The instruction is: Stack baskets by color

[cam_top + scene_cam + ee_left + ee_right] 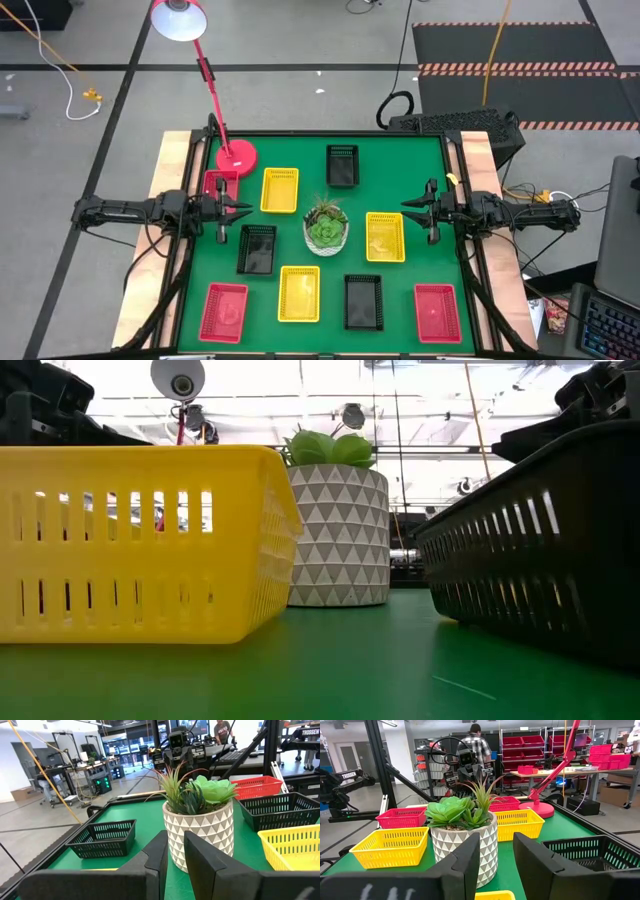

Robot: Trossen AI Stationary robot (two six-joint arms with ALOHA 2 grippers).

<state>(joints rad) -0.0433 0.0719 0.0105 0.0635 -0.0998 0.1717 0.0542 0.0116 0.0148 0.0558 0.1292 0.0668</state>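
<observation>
Nine baskets lie singly on the green table, none stacked yet. The red basket [220, 186] sits directly under the left gripper [243, 209], by the lamp base [237, 157]; its long axis runs away from the table's near edge, across the gripper's reach. A black basket [257, 249] lies just ahead of that gripper and toward the near edge.

The yellow basket [385, 237] lies just ahead of the right gripper [408, 208], long axis the same way. The plant pot [326, 227] stands between the two arms. Both grippers hover level at mid-table, each with a narrow gap between its fingers and nothing in it. I judge the left arm nearer to red, the right to yellow.
</observation>
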